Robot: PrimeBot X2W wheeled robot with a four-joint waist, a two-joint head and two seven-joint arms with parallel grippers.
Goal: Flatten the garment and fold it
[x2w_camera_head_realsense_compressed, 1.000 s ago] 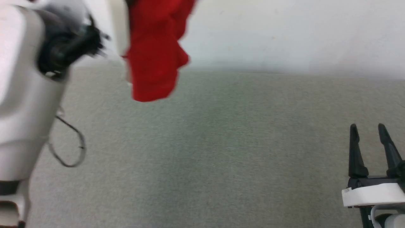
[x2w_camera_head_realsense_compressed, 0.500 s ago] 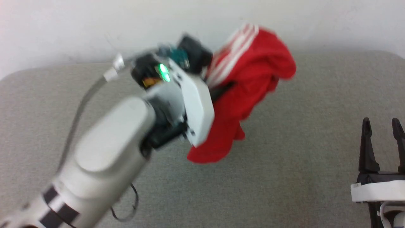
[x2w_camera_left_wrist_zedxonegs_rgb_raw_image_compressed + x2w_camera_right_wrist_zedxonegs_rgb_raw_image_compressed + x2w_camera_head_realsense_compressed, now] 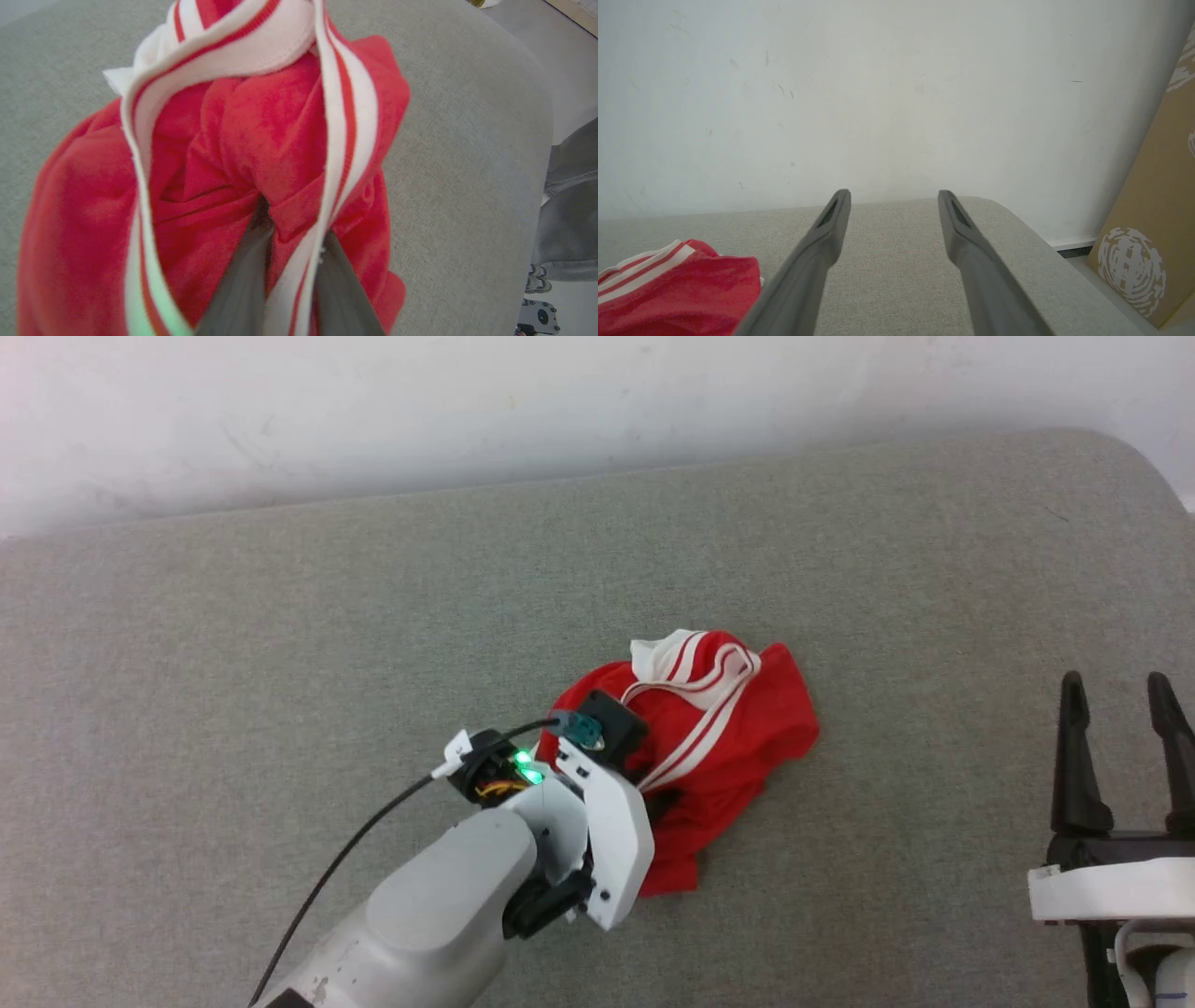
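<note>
The garment (image 3: 738, 728), red with white striped trim, lies crumpled in a heap on the grey cushioned surface (image 3: 280, 644), right of centre. My left gripper (image 3: 656, 791) reaches into the heap from the lower left, its fingertips buried in the cloth. The left wrist view shows the gripper (image 3: 294, 219) close up. A red fold of the garment (image 3: 261, 130) and a strip of trim pass between its slightly parted fingers (image 3: 243, 284). My right gripper (image 3: 1116, 686) stands open at the lower right, well clear of the cloth. Seen from its own wrist, the right gripper (image 3: 894, 193) has the garment (image 3: 682, 289) to its lower left.
A white wall (image 3: 467, 411) runs along the far edge of the surface. The surface ends in a rounded corner (image 3: 1120, 457) at the far right. Beyond that corner a brown cardboard box (image 3: 1153, 233) leans on the floor. Bare grey fabric surrounds the heap.
My left arm has swung down with the garment, which hung in the air and now rests on the surface. The head camera has tilted down. The right gripper has shifted and turned slightly.
</note>
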